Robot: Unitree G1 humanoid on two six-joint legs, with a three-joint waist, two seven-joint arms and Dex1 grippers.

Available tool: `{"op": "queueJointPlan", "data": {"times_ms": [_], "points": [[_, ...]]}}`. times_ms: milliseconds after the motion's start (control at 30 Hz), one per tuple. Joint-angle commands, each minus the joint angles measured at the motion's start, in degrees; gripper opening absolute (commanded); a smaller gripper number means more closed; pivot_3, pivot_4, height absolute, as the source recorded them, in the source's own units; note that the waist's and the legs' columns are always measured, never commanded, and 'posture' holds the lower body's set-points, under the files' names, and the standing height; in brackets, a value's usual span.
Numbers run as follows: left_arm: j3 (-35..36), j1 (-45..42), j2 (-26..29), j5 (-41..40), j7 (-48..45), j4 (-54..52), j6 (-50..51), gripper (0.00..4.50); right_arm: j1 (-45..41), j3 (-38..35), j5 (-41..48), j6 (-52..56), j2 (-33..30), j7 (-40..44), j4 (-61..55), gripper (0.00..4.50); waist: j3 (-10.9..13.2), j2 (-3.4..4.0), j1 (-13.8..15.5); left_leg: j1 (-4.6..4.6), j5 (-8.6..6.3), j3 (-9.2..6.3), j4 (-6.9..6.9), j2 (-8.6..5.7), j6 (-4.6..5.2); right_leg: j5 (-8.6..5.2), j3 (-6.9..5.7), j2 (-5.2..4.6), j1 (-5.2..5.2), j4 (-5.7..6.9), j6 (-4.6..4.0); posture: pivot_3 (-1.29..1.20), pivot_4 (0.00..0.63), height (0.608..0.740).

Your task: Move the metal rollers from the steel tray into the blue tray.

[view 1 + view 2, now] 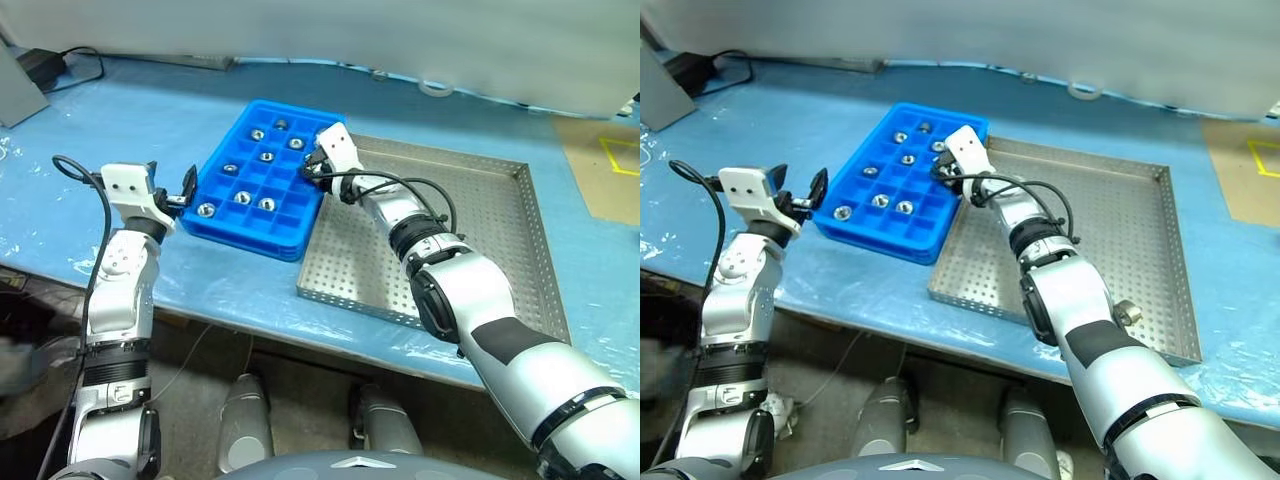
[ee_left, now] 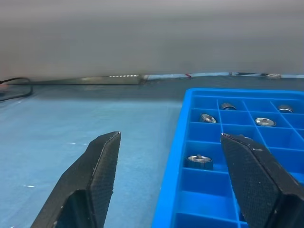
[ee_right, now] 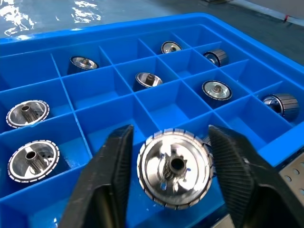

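A roller [image 3: 175, 168] is seen between the right gripper [image 3: 168, 183] fingers, low in the centre of the right wrist view, over a compartment at the near edge of the blue tray [image 1: 262, 235]. The fingers are parted to either side of it, with a narrow gap visible on each side; whether the roller is gripped or just let go cannot be told. Its hollow face is turned toward the camera.

Eight more rollers [image 3: 216, 89] lie singly in compartments of the blue tray, at the upper centre of the left eye view. One roller [image 1: 1128, 313] remains in the steel tray [image 1: 520, 215], near its lower right rim in the right eye view.

The rollers are judged to be rigid, dense for their size and smooth, so slipping is likely; the ribbed rim is judged the best place to be pinched, across the diameter.

The left gripper [image 2: 171, 175] is held wide open and empty at the blue tray's left edge, one finger over the desk [image 1: 120, 120], the other over the tray.
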Motion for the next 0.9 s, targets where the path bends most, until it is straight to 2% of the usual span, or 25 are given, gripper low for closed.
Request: {"op": "queueJointPlan", "data": {"times_ms": [33, 100, 267, 400, 567, 767, 900], "points": [[-0.6, -2.2, 0.5, -0.2, -0.9, 0.4, -0.7, 3.61, -1.0, -2.4, 1.4, -1.1, -0.9, 0.4, -1.7, 3.73, 0.0, 0.0, 0.0, -0.02, 0.0, 0.0, 0.0, 0.0, 0.01, 0.0, 0.0, 0.0, -0.01, -0.01, 0.0, -0.1, 0.15, 0.74], [-0.9, -3.0, 0.3, -0.2, -1.4, 1.3, -1.0, 3.61, -0.8, -3.4, 1.8, -1.0, -1.2, 1.2, -2.1, 4.39, 0.0, 0.0, 0.2, -0.02, 0.0, 0.0, 0.0, -0.01, 0.01, 0.0, -0.01, 0.0, 0.0, -0.01, 0.0, -0.12, 0.15, 0.74], [-2.6, -6.4, -0.9, -1.0, -4.0, 5.1, -2.3, 3.61, 0.3, -7.4, 5.3, -1.3, -4.1, 5.1, -4.5, 4.45, 0.0, 0.0, 0.1, -0.02, -0.01, 0.02, 0.04, -0.02, 0.02, 0.0, 0.0, -0.02, 0.03, 0.0, 0.0, -0.21, 0.15, 0.74], [-7.3, -11.8, -3.9, -2.7, -12.8, 11.3, -4.1, 3.61, 6.4, -9.6, 9.0, 2.4, -11.6, 16.6, -12.8, 4.45, 0.0, 0.0, 0.4, -0.03, -0.04, 0.06, 0.15, -0.06, 0.09, 0.01, -0.06, -0.06, 0.19, -0.02, 0.0, -0.36, 0.15, 0.74], [-13.3, -17.1, -6.7, -3.8, -26.4, 19.3, -5.9, 3.61, 23.5, -9.6, 13.7, 17.7, -24.0, 27.6, -38.2, 4.45, 0.0, -0.03, -0.9, 0.0, -0.4, 0.19, 0.7, -0.17, 0.72, 0.03, 0.07, -0.16, 0.59, -0.18, 0.03, -0.53, 0.15, 0.74], [-16.9, -23.5, -10.5, -2.0, -33.9, 30.4, -10.3, 3.61, 44.0, -14.1, 18.0, 34.1, -37.4, 28.2, -64.0, 4.45, 0.0, 0.0, -4.6, 0.19, -0.48, 0.3, 0.67, -0.23, 0.85, 0.12, 0.26, -0.16, 0.71, -0.42, 0.19, -0.68, 0.15, 0.74], [-17.6, -25.2, -12.3, -1.3, -36.0, 34.5, -12.8, 3.61, 54.7, -15.3, 20.9, 42.7, -43.2, 29.5, -75.2, 4.45, -0.1, 0.05, -7.7, 0.78, -0.5, 0.4, 0.44, -0.14, 0.82, 0.23, 0.26, -0.04, 1.19, -0.95, 0.32, -0.71, 0.15, 0.74]]}}
